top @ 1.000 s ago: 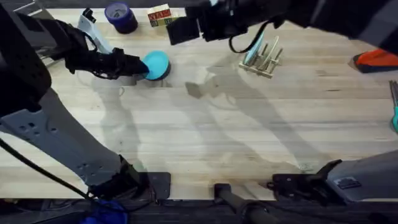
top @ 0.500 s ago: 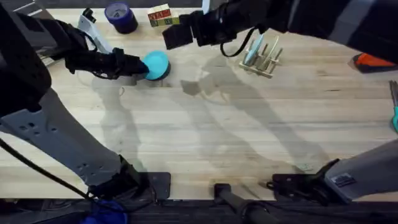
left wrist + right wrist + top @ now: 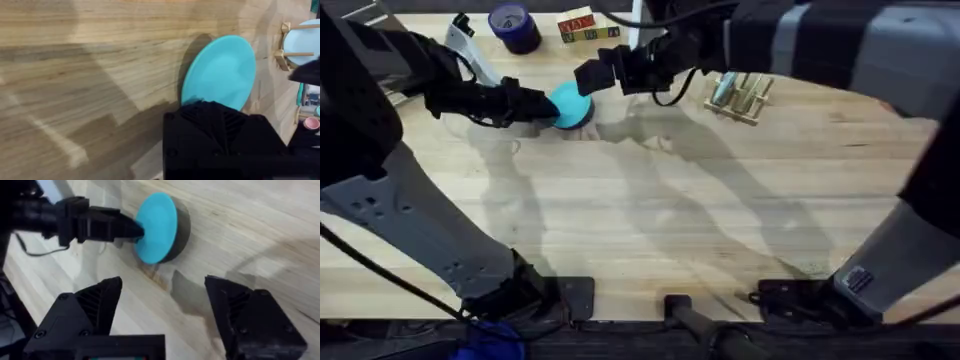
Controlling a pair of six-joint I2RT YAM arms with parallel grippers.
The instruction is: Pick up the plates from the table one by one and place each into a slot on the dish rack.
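A bright turquoise plate (image 3: 570, 103) stands tilted on its edge on the table (image 3: 650, 220), with my left gripper (image 3: 550, 107) shut on its rim. The left wrist view shows the plate (image 3: 220, 70) just beyond a black finger (image 3: 215, 130). My right gripper (image 3: 595, 78) hovers open right beside the plate, reaching across from the right. In the right wrist view the plate (image 3: 157, 227) faces the open fingers (image 3: 95, 305), and the left gripper (image 3: 100, 225) grips it from the other side. The dish rack (image 3: 745, 98) holds a pale blue plate (image 3: 723, 90) upright in a slot.
A dark blue tape roll (image 3: 513, 25), a box of small blocks (image 3: 578, 25) and a white-handled tool (image 3: 465, 40) lie along the table's far edge behind the left arm. The right arm spans the space between the plate and the rack.
The right arm has come down and slightly left, bringing its open gripper close to the turquoise plate. The left gripper has kept still with the plate.
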